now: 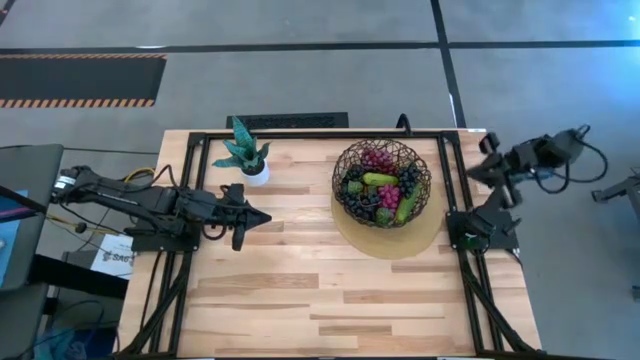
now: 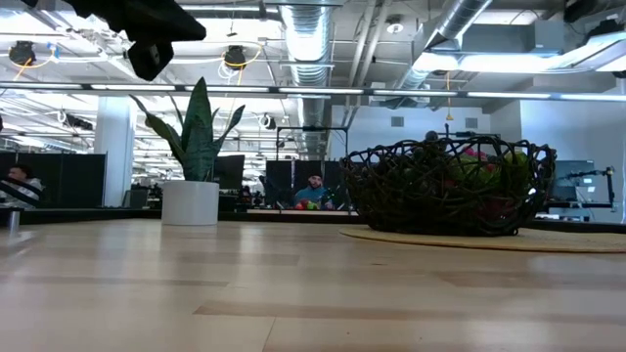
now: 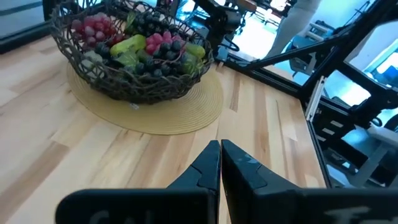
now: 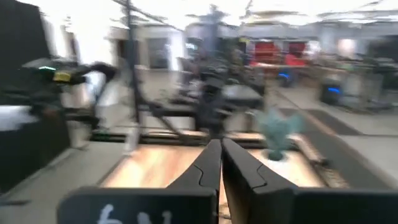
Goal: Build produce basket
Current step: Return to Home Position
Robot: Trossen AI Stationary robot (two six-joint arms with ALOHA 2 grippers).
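The basket (image 1: 382, 182), a round dark wire bowl, stands on a flat tan disc (image 1: 392, 238) at the table's far right. It holds the produce: magenta grapes (image 1: 378, 158), dark grapes (image 1: 360, 207) and green cucumbers (image 1: 381, 180). In the left wrist view the basket (image 3: 130, 59) is seen filled. My left gripper (image 1: 264, 217) hovers shut above the table's left half, pointing toward the basket, with nothing in it (image 3: 220, 146). My right gripper (image 1: 486, 150) is raised at the table's far right edge, beside the basket, shut and empty (image 4: 220, 144).
A small potted green plant (image 1: 246, 158) stands at the far edge, left of the basket. A black metal frame (image 1: 455, 190) runs along the table's sides. The near half of the wooden tabletop (image 1: 320, 300) is bare. People sit in the room behind (image 2: 313, 191).
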